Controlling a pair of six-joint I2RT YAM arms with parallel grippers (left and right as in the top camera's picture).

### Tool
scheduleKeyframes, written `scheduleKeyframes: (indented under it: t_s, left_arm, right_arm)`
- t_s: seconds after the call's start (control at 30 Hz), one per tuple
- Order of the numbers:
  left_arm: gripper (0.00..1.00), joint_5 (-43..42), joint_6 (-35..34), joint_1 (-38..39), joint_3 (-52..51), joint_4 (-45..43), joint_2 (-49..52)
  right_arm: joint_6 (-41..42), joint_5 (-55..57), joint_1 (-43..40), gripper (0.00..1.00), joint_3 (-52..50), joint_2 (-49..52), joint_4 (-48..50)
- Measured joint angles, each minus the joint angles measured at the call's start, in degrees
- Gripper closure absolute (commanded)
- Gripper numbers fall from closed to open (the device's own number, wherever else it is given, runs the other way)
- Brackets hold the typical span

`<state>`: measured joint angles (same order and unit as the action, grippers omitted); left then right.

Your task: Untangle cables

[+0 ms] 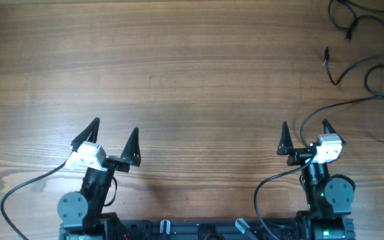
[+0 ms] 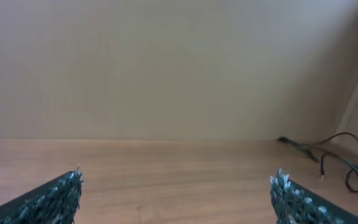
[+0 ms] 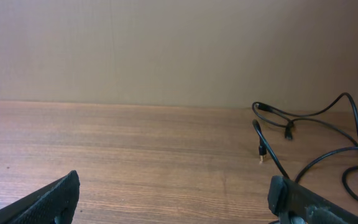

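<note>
Cables (image 1: 372, 67) lie as loose, overlapping black loops on the far right corner of the wooden worktop (image 1: 192, 80), small plug ends showing, also seen at the right edge of the left wrist view (image 2: 337, 158) and ahead-right in the right wrist view (image 3: 303, 118). Left gripper (image 1: 115, 127) sits near the front left, jaws spread wide with nothing between them, well apart from the cables. Right gripper (image 1: 305, 124) sits near the front right, jaws also spread and empty, with one strand curving close by its right finger; cannot tell if it touches.
</note>
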<state>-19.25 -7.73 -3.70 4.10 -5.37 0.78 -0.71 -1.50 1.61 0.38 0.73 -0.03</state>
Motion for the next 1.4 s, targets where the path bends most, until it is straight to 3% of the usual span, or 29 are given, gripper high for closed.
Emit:
scheduleKeyframes:
  t_s: [0.2, 0.4, 0.63, 1.4]
  left_arm:
    - [0.00, 4.28, 0.02, 0.00, -3.30, -5.95, 0.00]
    - [0.00, 10.54, 0.94, 0.00, -3.61, 8.37, -0.13]
    - [0.00, 14.08, 7.50, 0.00, -3.61, 9.07, 0.00]
    - [0.00, 21.11, 10.71, 0.09, -3.61, 9.31, 0.00]
  right_arm:
    - [-0.02, 0.00, 0.00, 0.00, 0.00, 0.00, 0.00]
    - [0.00, 0.00, 0.00, 0.00, 0.00, 0.00, 0.00]
    - [-0.02, 0.00, 0.00, 0.00, 0.00, 0.00, 0.00]
    - [-0.02, 0.00, 0.00, 0.00, 0.00, 0.00, 0.00]
